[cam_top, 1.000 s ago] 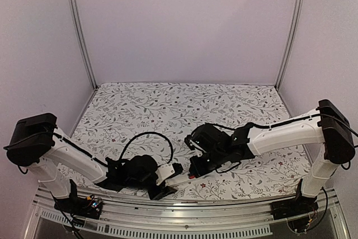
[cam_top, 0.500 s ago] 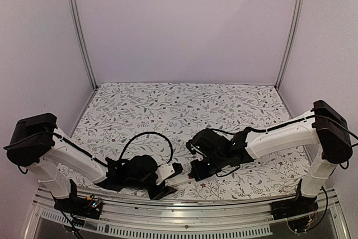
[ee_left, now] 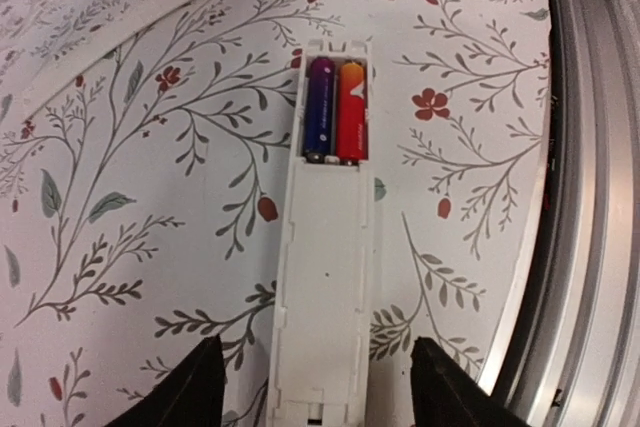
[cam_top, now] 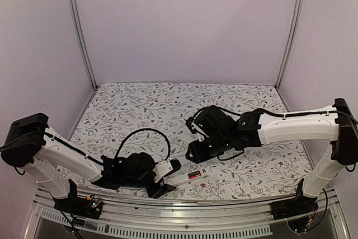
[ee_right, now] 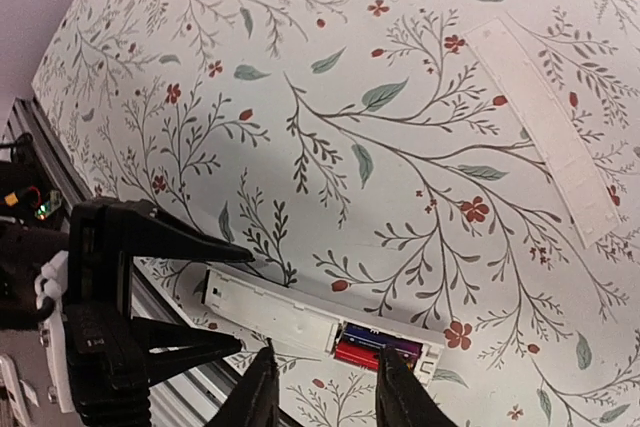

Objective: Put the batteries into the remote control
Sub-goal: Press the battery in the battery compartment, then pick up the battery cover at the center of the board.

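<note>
Remote control (ee_left: 320, 267), batteries (ee_left: 348, 112) seated, lies lengthwise, straddled by the open left gripper (ee_left: 318, 367); right gripper (ee_right: 326, 367) hovers parted, empty.

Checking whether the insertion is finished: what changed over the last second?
The right gripper opened and lifted away from the remote control toward the far side, uncovering both batteries seated in its compartment. The left gripper stayed open astride the remote's other end.

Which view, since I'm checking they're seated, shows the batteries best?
Left wrist: the batteries lie side by side in the open compartment of the remote control, close up. Right wrist shows them smaller, near the bottom edge; top external, only a reddish speck.
</note>
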